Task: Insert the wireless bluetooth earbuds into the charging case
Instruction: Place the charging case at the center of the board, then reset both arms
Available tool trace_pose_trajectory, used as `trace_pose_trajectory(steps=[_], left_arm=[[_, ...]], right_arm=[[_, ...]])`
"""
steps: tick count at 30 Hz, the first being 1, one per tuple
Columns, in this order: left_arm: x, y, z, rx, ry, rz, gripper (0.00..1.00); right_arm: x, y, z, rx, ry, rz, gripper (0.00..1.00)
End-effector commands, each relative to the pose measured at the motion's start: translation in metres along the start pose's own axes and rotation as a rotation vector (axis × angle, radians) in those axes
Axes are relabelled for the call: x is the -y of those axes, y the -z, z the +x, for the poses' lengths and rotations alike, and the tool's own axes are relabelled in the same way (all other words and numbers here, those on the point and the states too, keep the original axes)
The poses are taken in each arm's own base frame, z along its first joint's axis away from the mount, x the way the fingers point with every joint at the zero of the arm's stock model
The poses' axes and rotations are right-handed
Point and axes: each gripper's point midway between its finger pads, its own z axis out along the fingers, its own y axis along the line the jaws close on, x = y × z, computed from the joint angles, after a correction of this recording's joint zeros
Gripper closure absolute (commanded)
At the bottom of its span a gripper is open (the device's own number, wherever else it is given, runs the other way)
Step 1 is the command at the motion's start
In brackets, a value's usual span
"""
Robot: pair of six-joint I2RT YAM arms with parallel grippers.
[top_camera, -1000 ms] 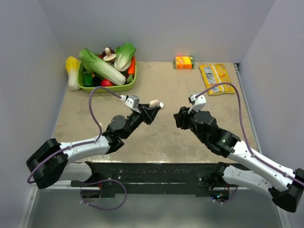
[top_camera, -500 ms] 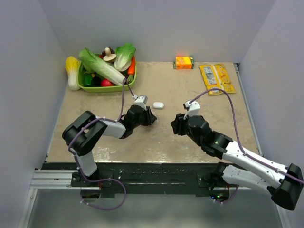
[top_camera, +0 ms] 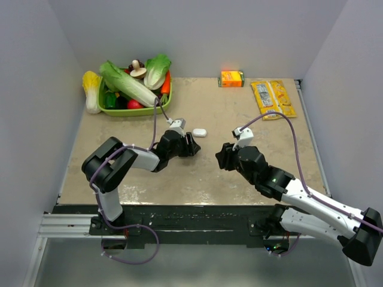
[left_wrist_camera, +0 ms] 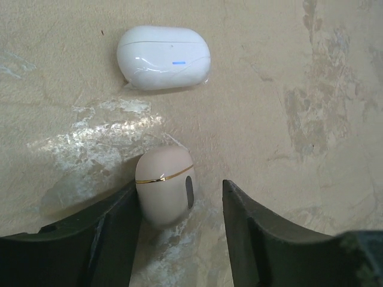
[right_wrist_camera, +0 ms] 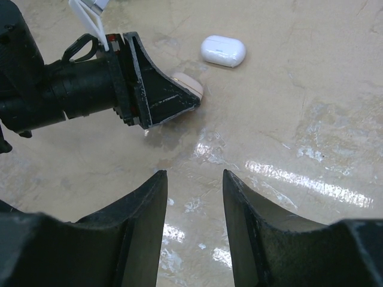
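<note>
On the tabletop [top_camera: 251,119], the right tool [right_wrist_camera: 194,179] is held part open and empty. The left tool [left_wrist_camera: 179,191] is nearer the shut white case [left_wrist_camera: 163,57], which lies straight ahead, long axis set across the approach. Between the parted left jaws a beige pod [left_wrist_camera: 163,188] is touched by one finger only. No earbuds are seen.

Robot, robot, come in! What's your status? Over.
Left fingers open around beige pod. Right fingers open, empty. Charging case shut, on table beyond pod.
</note>
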Motion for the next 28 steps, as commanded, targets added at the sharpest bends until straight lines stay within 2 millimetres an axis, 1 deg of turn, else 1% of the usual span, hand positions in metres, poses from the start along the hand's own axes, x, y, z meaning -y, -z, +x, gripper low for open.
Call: trace_pose_trajectory(steps=[1,2,3,4,5,7,8,9,10,11,12,13,14,15,16,17,18,19,21,23,25,26,27,28], left_arm=[[-0.030,0.007,0.016,-0.080,0.020,-0.102,0.39],[-0.033,0.014,0.011,-0.070,0.026,-0.114,0.36],[-0.040,0.021,0.013,-0.081,0.030,-0.147,0.35],[-0.045,0.028,0.010,-0.078,0.037,-0.159,0.35],[-0.048,0.042,0.004,-0.046,0.037,-0.180,0.34],[-0.062,0.061,0.000,-0.020,0.044,-0.252,0.32],[-0.060,0.076,-0.008,0.017,0.046,-0.256,0.30],[-0.069,0.086,-0.008,0.027,0.048,-0.308,0.28],[-0.071,0.094,-0.012,0.053,0.066,-0.327,0.27],[-0.068,0.106,-0.020,0.091,0.078,-0.327,0.27],[-0.072,0.114,-0.021,0.107,0.084,-0.355,0.26],[-0.074,0.121,-0.025,0.135,0.114,-0.368,0.25],[-0.072,0.133,-0.029,0.173,0.129,-0.361,0.24],[-0.075,0.140,-0.032,0.205,0.141,-0.373,0.24],[-0.075,0.146,-0.033,0.238,0.178,-0.371,0.24],[-0.079,0.156,-0.033,0.279,0.207,-0.369,0.24],[-0.082,0.162,-0.036,0.317,0.223,-0.377,0.24],[-0.083,0.166,-0.036,0.343,0.263,-0.374,0.19],[-0.086,0.175,-0.038,0.381,0.283,-0.376,0.19],[-0.086,0.180,-0.038,0.402,0.303,-0.373,0.19],[-0.083,0.179,-0.040,0.396,0.303,-0.365,0.22],[-0.083,0.176,-0.034,0.360,0.298,-0.372,0.21],[-0.081,0.173,-0.032,0.332,0.273,-0.372,0.21],[-0.075,0.171,-0.038,0.322,0.253,-0.360,0.19]], right_arm=[[0.002,0.003,-0.009,0.036,-0.020,0.016,0.54],[0.003,0.003,-0.009,0.035,-0.018,0.018,0.54],[0.004,0.004,-0.009,0.036,-0.020,0.021,0.54],[0.004,0.004,-0.010,0.039,-0.021,0.020,0.54],[0.004,0.005,-0.009,0.039,-0.021,0.018,0.54],[0.005,0.006,-0.010,0.046,-0.023,0.019,0.54],[0.005,0.005,-0.010,0.049,-0.023,0.019,0.54],[0.005,0.006,-0.010,0.054,-0.023,0.015,0.54],[0.005,0.005,-0.011,0.062,-0.024,0.015,0.54],[0.005,0.004,-0.010,0.064,-0.023,0.016,0.54],[0.005,0.004,-0.010,0.066,-0.023,0.015,0.54],[0.004,0.003,-0.012,0.074,-0.025,0.011,0.54],[0.005,0.002,-0.010,0.076,-0.023,0.012,0.54],[0.006,0.001,-0.010,0.078,-0.021,0.016,0.54],[0.007,0.000,-0.011,0.086,-0.024,0.024,0.54],[0.009,-0.001,-0.011,0.088,-0.019,0.037,0.54],[0.010,-0.002,-0.010,0.087,-0.018,0.043,0.54],[0.010,-0.002,-0.011,0.090,-0.019,0.042,0.54],[0.011,-0.004,-0.009,0.087,-0.013,0.049,0.54],[0.009,-0.006,-0.009,0.086,-0.014,0.044,0.54],[0.007,-0.008,-0.009,0.086,-0.018,0.037,0.54],[0.006,-0.008,-0.009,0.085,-0.021,0.034,0.54],[0.005,-0.009,-0.009,0.083,-0.025,0.034,0.54],[0.004,-0.009,-0.009,0.082,-0.025,0.031,0.54]])
